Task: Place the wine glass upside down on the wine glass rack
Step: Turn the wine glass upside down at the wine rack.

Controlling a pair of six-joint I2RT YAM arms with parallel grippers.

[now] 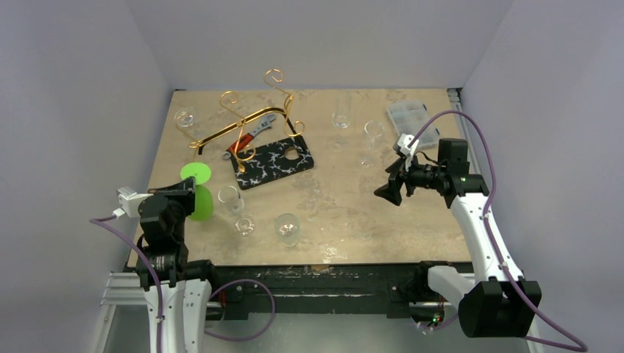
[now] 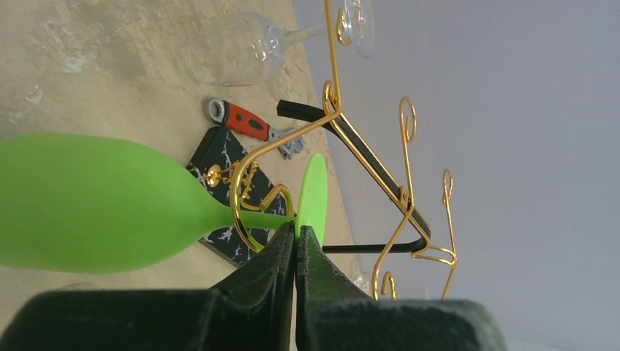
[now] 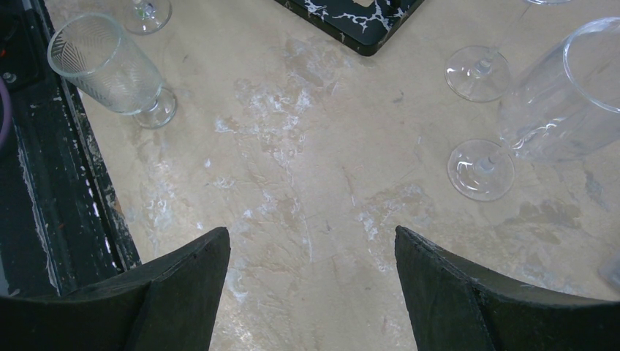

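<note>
Wine glass (image 1: 201, 203), bright green, hangs in my left claw (image 2: 295, 238), whose fingers are pressed together on its thin stem (image 2: 263, 218) just under the foot (image 2: 314, 191). It is at the near left of the table, in front of the left end of the rack.

A tan, scuffed table (image 1: 353, 213) with pale smears fills the middle of the top view, boxed in by plain grey-white walls (image 1: 316, 37) on three sides; a black strip runs along its near edge.

At the far left stands the wine glass rack (image 1: 246, 121), thin gold wire rising in scroll loops from a long arched bar. Just beside it lies a black board (image 1: 274, 162) with white veins, and a red-handled wrench (image 1: 250, 136) lies between the two. A clear plastic box (image 1: 408, 114) sits at the far right corner.

My right claw (image 3: 311, 238) hangs above the right half of the table, fingers spread wide with nothing between them.

Clear glasses (image 1: 287, 229) stand and lie scattered about the table.

My green glass is upside down: its long axis runs nearly upright, the foot on top and the bowl (image 2: 95, 201) pointing down at the table. In my left wrist view a gold curve of the rack crosses the stem; I cannot tell whether they touch.
</note>
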